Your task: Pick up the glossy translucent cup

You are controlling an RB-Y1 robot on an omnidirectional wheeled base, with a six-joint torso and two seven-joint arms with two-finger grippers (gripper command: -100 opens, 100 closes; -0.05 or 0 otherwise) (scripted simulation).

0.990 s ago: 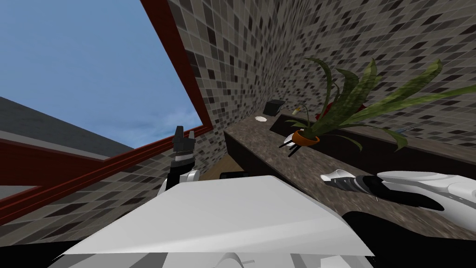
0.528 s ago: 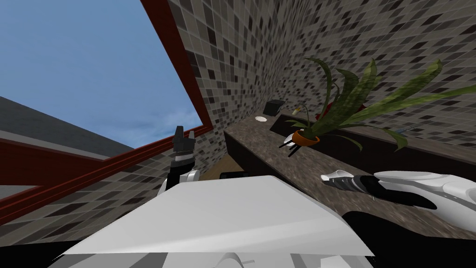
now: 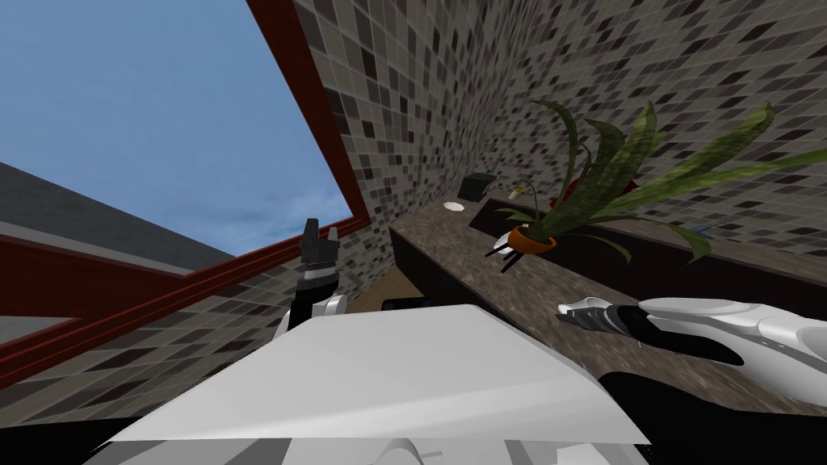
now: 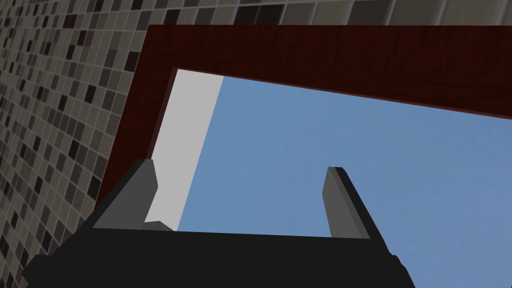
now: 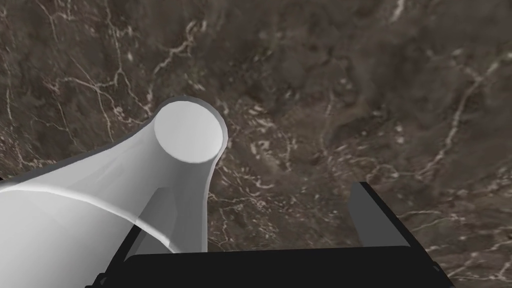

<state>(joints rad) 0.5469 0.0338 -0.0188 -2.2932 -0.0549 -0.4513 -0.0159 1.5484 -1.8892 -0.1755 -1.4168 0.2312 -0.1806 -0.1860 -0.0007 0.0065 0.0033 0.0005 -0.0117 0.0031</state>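
likely light, slick and fragile, the cup (image 5: 100, 200) sat at ten o'clock of the released right gripper (image 5: 262, 200), suiting a gentle wall pinch.

Marbled counter (image 3: 456, 242): cup (image 3: 583, 305), potted plant (image 3: 531, 239), dish (image 3: 454, 207)

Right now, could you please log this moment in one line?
right hand open | white cup at one finger, ungripped | countertop below | left hand open, raised
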